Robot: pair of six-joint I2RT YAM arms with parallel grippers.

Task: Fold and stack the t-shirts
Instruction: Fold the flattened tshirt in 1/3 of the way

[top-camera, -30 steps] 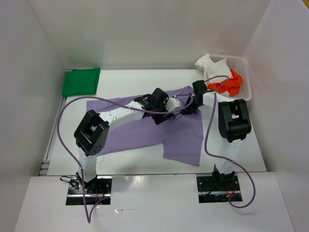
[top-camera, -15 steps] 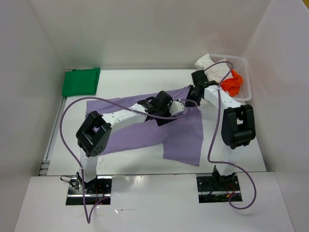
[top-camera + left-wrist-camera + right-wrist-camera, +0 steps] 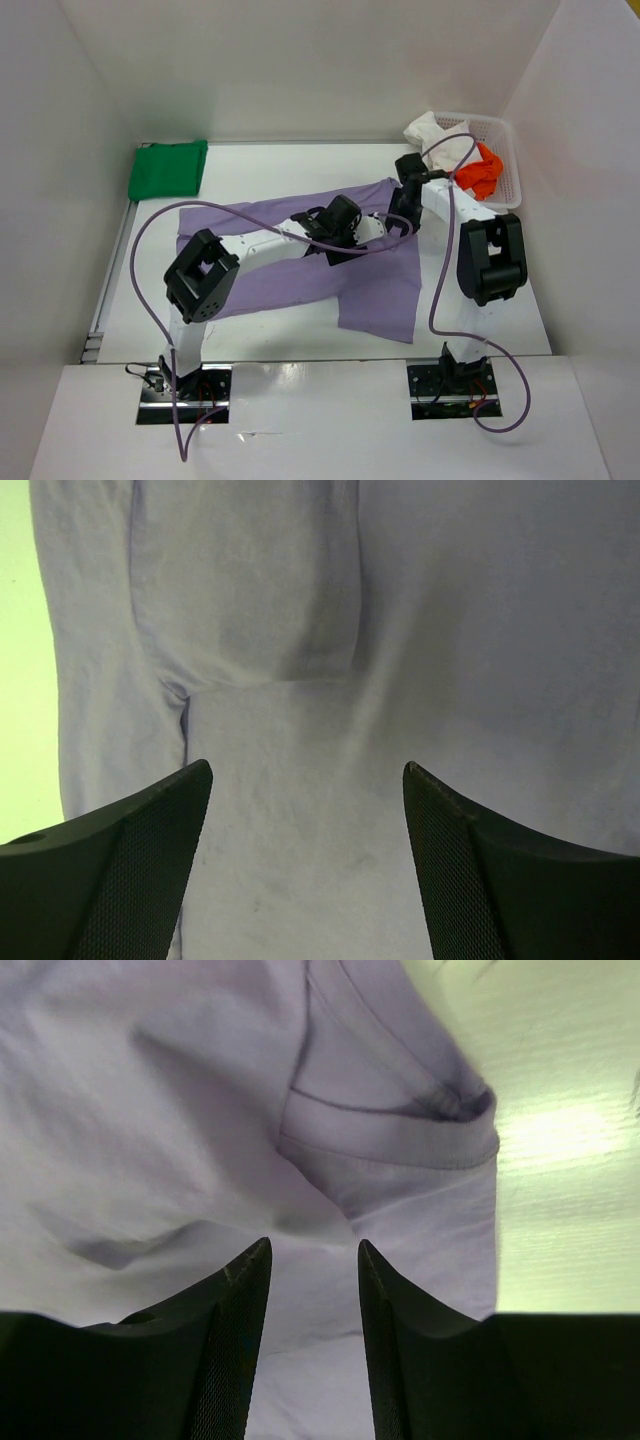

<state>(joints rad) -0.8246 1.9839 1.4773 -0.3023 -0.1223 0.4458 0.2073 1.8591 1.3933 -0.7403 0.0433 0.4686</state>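
The lavender-purple t-shirt (image 3: 290, 265) lies spread across the middle of the table, its right part folded down toward the near edge (image 3: 385, 300). My left gripper (image 3: 383, 230) (image 3: 305, 770) hovers open and wide over the flat purple cloth, holding nothing. My right gripper (image 3: 398, 212) (image 3: 313, 1245) is open just above the shirt's back right sleeve (image 3: 400, 1150), its jaws apart with cloth beneath them. The green t-shirt (image 3: 167, 168) lies folded at the back left. The white t-shirt (image 3: 437, 135) and the orange-red t-shirt (image 3: 480, 170) sit bunched in the basket.
A white mesh basket (image 3: 508, 152) stands at the back right corner. White walls close in the table on three sides. Purple cables loop from both arms, one draped over the shirt (image 3: 260, 225).
The right gripper went from shut to open, and its arm reached back toward the sleeve. The left arm shifted slightly right and its jaws widened a little.
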